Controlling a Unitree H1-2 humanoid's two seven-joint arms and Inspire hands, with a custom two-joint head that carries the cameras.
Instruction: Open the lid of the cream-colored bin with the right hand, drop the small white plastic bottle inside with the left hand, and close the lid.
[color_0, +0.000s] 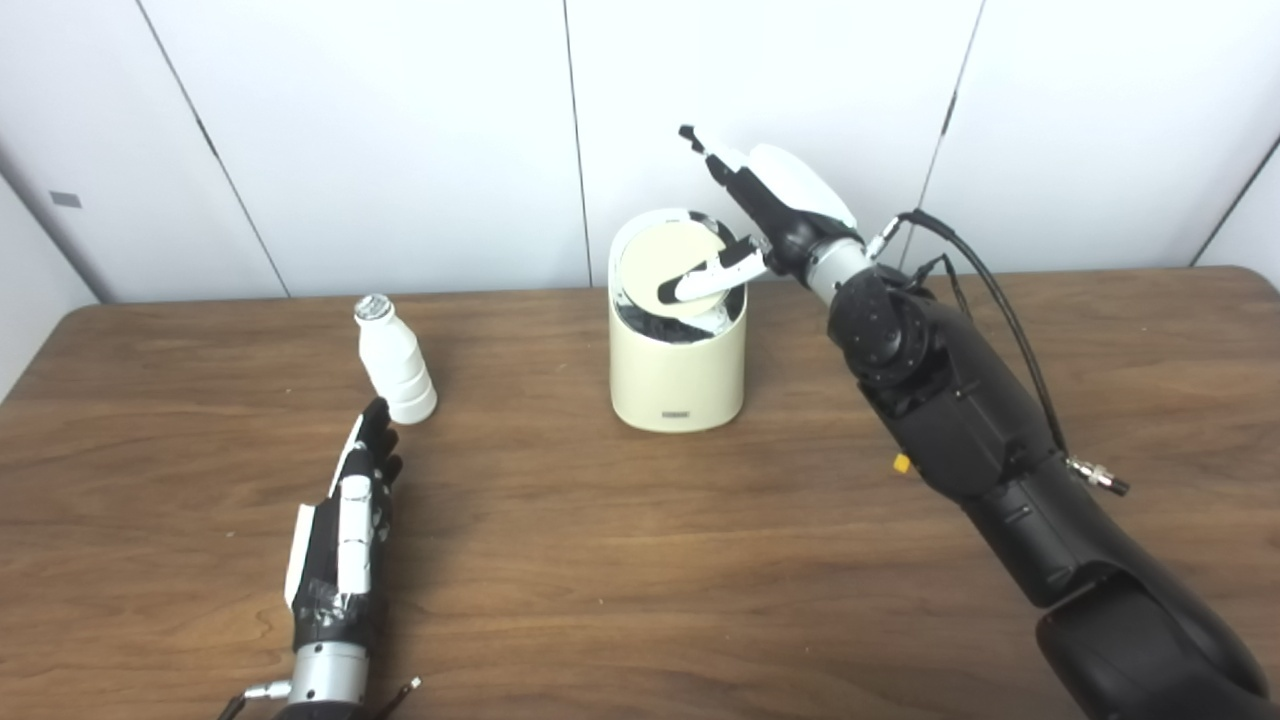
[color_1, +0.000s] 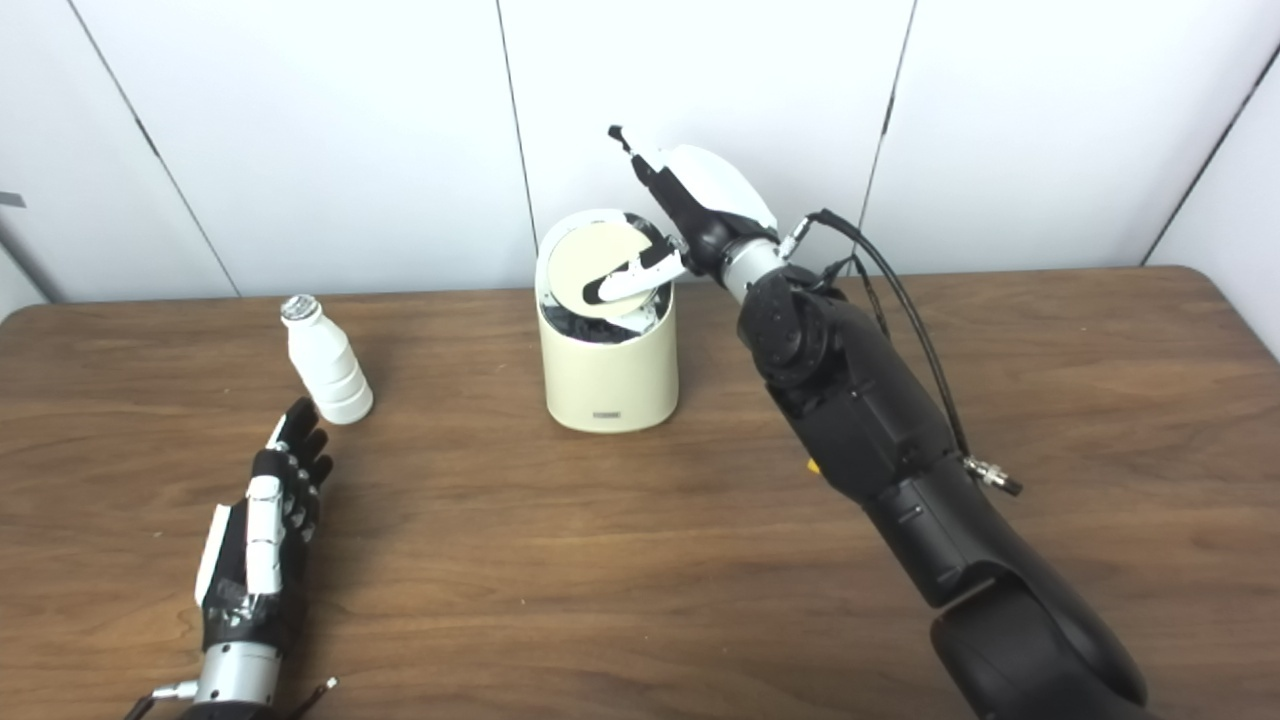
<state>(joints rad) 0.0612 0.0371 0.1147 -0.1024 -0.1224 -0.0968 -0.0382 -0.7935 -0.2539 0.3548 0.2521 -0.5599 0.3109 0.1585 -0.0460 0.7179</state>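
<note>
The cream-colored bin (color_0: 678, 380) stands at the middle back of the wooden table (color_0: 600, 580). Its round lid (color_0: 660, 262) is shut, and a dark, shiny rim shows along its front edge. My right hand (color_0: 770, 205) hovers over the bin's right rim, open, with its thumb (color_0: 705, 278) lying on the lid and its fingers pointing up and away. The small white plastic bottle (color_0: 395, 365) stands upright to the left of the bin, with a silver cap. My left hand (color_0: 345, 520) is held open above the table just in front of the bottle, fingertips pointing toward it, holding nothing.
White wall panels (color_0: 400, 150) rise right behind the table's far edge. My right forearm (color_0: 960, 420) stretches across the table's right side, with cables looping off it. A stretch of bare wood lies between the bottle and the bin.
</note>
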